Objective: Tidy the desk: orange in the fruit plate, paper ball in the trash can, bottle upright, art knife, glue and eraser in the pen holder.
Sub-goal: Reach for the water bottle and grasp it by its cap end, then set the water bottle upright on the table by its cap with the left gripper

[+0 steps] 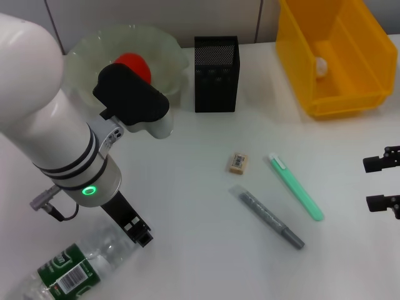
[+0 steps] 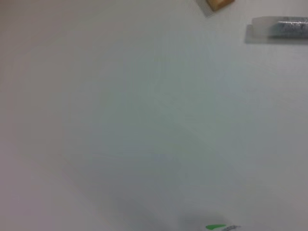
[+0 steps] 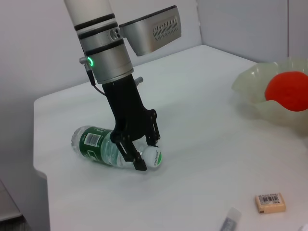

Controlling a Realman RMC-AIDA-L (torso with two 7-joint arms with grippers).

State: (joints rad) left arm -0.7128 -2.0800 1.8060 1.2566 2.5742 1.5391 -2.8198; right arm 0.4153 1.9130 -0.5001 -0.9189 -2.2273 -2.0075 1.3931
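Observation:
The bottle [image 1: 65, 275] [image 3: 98, 144] lies on its side at the desk's near left corner. My left gripper [image 1: 140, 232] [image 3: 149, 155] is open, its fingers straddling the bottle's neck just behind the white cap [image 3: 153, 158]. The orange [image 1: 132, 65] [image 3: 288, 91] rests in the fruit plate [image 1: 172, 59] [image 3: 248, 84]. A paper ball [image 1: 320, 65] lies inside the trash can [image 1: 350, 100]. The eraser [image 1: 237, 162] [image 3: 270, 202], the green art knife [image 1: 297, 187] and the grey glue stick [image 1: 265, 215] lie on the desk in front of the pen holder [image 1: 215, 74]. My right gripper [image 1: 381, 183] hangs open at the right edge.
My left arm's bulky white forearm [image 1: 37, 119] covers the desk's left side and part of the fruit plate. The desk's front-left edge runs close to the bottle. In the left wrist view the eraser's corner [image 2: 219, 4] and the glue's end [image 2: 279, 29] show.

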